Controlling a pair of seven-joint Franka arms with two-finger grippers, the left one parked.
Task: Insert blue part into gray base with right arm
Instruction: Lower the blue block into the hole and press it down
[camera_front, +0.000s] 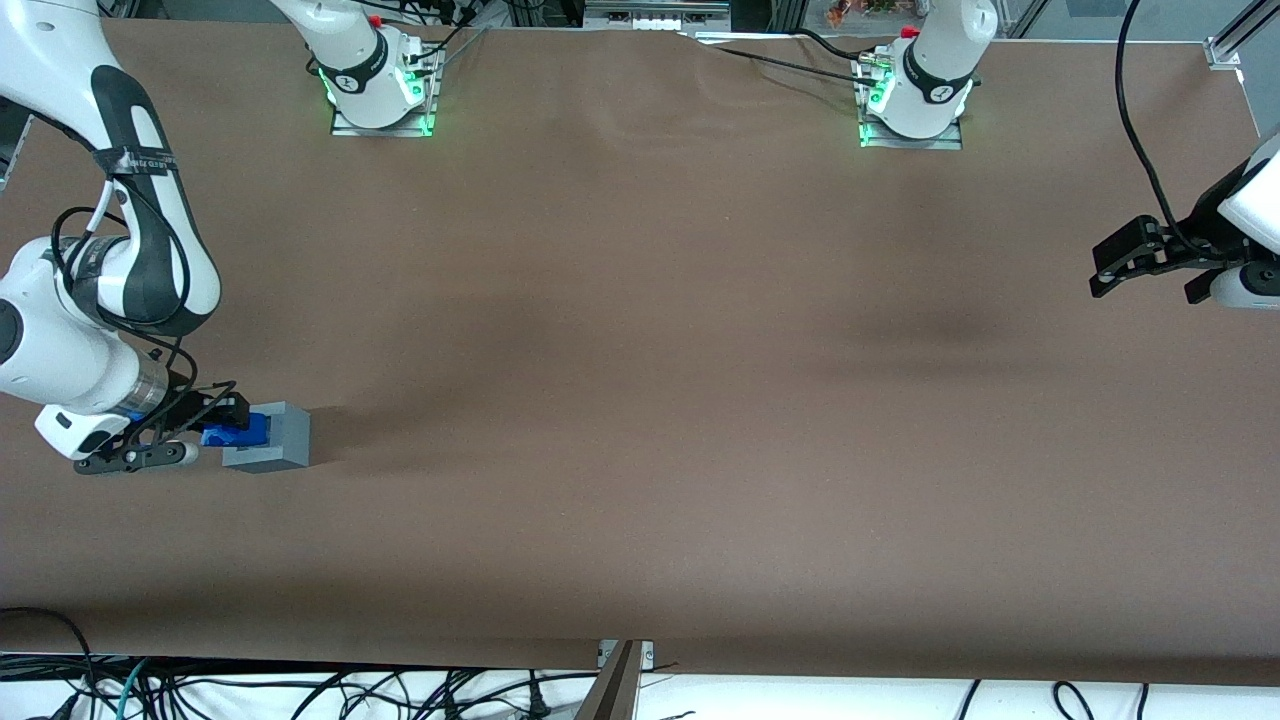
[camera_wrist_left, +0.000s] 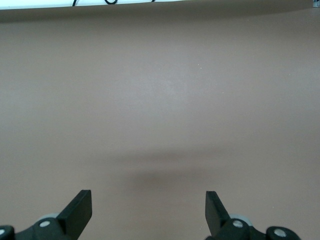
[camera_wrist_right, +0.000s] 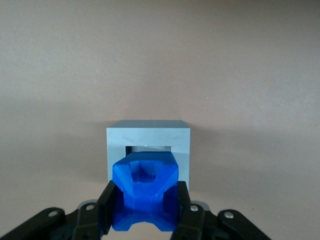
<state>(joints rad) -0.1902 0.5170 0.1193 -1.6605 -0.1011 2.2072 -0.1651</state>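
The black fingers (camera_wrist_right: 106, 207) of the right arm's gripper (camera_wrist_right: 145, 210) are closed narrowly on the small bright-blue knobby plastic part (camera_wrist_right: 145, 192), holding it level at the mouth of the light-gray plastic cube base (camera_wrist_right: 148, 134). The base sits on the brown counter (camera_front: 640, 400) toward the working arm's end. Insertion seems underway; the next move likely calls for a straight push into the square socket (camera_wrist_right: 148, 148), keeping the part square.

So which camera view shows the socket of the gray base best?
The right wrist view: it faces the socket in the base, with the gripper holding the blue part at its mouth. The front view shows only the base's outside; the left wrist view shows none.
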